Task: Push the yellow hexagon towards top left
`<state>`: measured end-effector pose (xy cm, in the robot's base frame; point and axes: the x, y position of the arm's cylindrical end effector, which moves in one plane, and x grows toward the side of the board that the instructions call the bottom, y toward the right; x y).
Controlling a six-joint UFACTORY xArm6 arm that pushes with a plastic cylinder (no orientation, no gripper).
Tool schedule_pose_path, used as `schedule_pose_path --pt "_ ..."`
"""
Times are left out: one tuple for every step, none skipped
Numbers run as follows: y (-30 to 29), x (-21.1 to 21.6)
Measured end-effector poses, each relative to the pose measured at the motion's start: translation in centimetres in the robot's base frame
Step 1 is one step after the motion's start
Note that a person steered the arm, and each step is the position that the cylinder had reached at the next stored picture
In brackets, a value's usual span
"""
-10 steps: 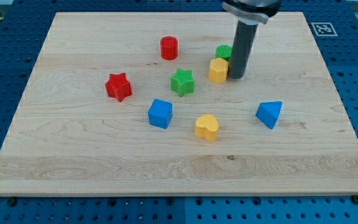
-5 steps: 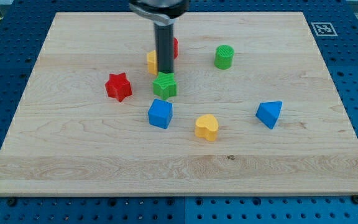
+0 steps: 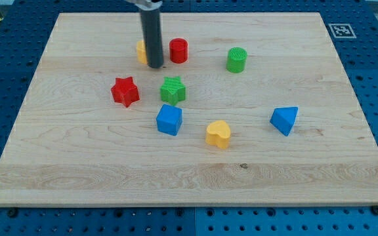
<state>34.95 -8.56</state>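
Note:
The yellow hexagon (image 3: 140, 50) lies in the upper middle-left of the wooden board (image 3: 71, 164), mostly hidden behind my rod. My tip (image 3: 155, 65) rests on the board right against the hexagon's right side, between it and the red cylinder (image 3: 178, 50).
A green star (image 3: 173, 89) sits just below my tip, with a red star (image 3: 125, 91) to its left. A blue cube (image 3: 169, 119), a yellow heart (image 3: 218, 134) and a blue triangle (image 3: 284, 120) lie lower down. A green cylinder (image 3: 237, 59) stands at the upper right.
My tip swept from the right to the upper left, pushing the yellow hexagon from beside the green cylinder to left of the red cylinder. The green star was nudged left.

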Motion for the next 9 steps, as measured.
schedule_pose_path --pt "-3.6 -0.5" --pt "-4.5 -3.2" --pt "-2.7 -2.6" --pt "1.8 -0.4" --pt "2.8 -0.9" --pt "1.9 -2.5" --pt "0.0 -3.5" --pt "-1.8 -4.4" --pt "-2.7 -5.5"
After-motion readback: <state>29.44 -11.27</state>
